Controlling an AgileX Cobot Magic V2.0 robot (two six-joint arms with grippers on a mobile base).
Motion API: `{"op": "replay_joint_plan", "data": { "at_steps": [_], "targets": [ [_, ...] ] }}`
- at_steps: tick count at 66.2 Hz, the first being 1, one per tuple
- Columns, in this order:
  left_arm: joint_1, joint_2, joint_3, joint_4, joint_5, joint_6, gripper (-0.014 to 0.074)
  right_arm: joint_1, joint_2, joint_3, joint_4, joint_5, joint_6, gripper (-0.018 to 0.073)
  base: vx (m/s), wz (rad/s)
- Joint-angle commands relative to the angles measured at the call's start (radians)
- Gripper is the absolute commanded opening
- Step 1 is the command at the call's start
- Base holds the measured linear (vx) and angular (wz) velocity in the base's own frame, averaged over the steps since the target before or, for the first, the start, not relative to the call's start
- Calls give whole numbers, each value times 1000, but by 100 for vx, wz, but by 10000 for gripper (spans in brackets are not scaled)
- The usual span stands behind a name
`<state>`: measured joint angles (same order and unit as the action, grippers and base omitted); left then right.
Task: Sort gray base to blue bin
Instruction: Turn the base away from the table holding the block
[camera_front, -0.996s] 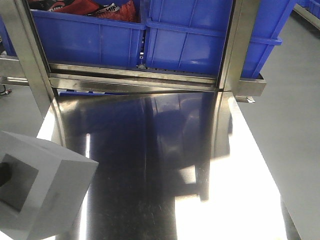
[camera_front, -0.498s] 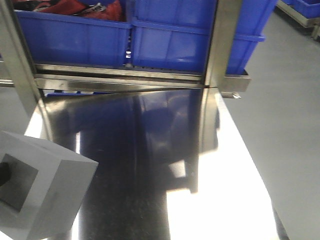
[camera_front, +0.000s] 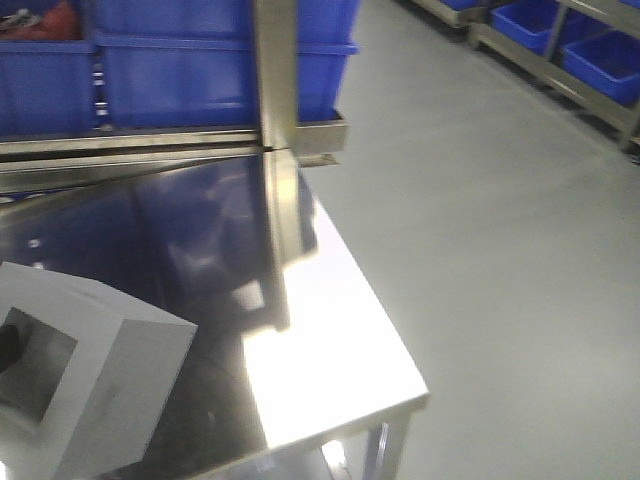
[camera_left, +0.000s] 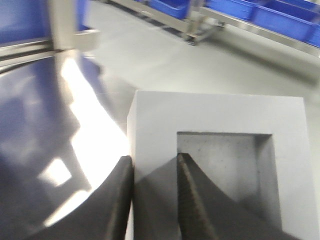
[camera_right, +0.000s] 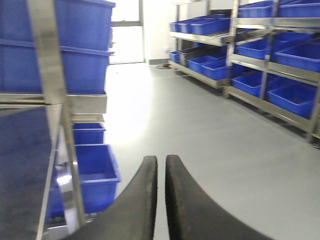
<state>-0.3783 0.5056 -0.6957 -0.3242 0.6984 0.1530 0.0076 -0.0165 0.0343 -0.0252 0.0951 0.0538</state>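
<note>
Front view, 8 o'clock: the gray base (camera_front: 100, 390) sits tilted at the frame's lower left corner, over the near left part of the steel tabletop (camera_front: 300, 340). Whether its underside touches that surface cannot be told. Its faces are matte, uniform gray and plain, and the face turned to 9 o'clock carries a square recess with a darker floor. In the left wrist view the left gripper (camera_left: 154, 161) is clamped on one wall of that recess: one black finger (camera_left: 120, 205) lies against the outer face and the other is set inside the recess, with the wall pinched between them. At 11 o'clock in the front view, rack crates (camera_front: 170, 70) in blue stand behind the tabletop, one holding red items (camera_front: 45, 20) too blurred to identify. A steel post (camera_front: 273, 80) rises at 12 o'clock. The gray floor (camera_front: 480, 250) fills the right half, with shelf bins (camera_front: 600, 60) at 1 o'clock. In the right wrist view the right gripper (camera_right: 160, 160) has its fingers drawn together to a thin slit, with nothing between them. At 9 o'clock from those fingers a blue bin (camera_right: 95, 175) stands low beside the table leg, well apart from the gray base. Any labels on the crates are too blurred to read.
</note>
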Motion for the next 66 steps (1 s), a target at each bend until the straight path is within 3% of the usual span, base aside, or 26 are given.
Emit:
{"op": "replay_joint_plan", "data": {
  "at_steps": [1,66],
  "targets": [
    [-8,2,-28,-32,-98,-5,-6,-4,-9,-4,-6,-79,-7,-4,-15,-58],
    [-8,2,-28,-32,-98,-5,-6,-4,-9,-4,-6,-79,-7,-4,-6,-42]
  ]
}}
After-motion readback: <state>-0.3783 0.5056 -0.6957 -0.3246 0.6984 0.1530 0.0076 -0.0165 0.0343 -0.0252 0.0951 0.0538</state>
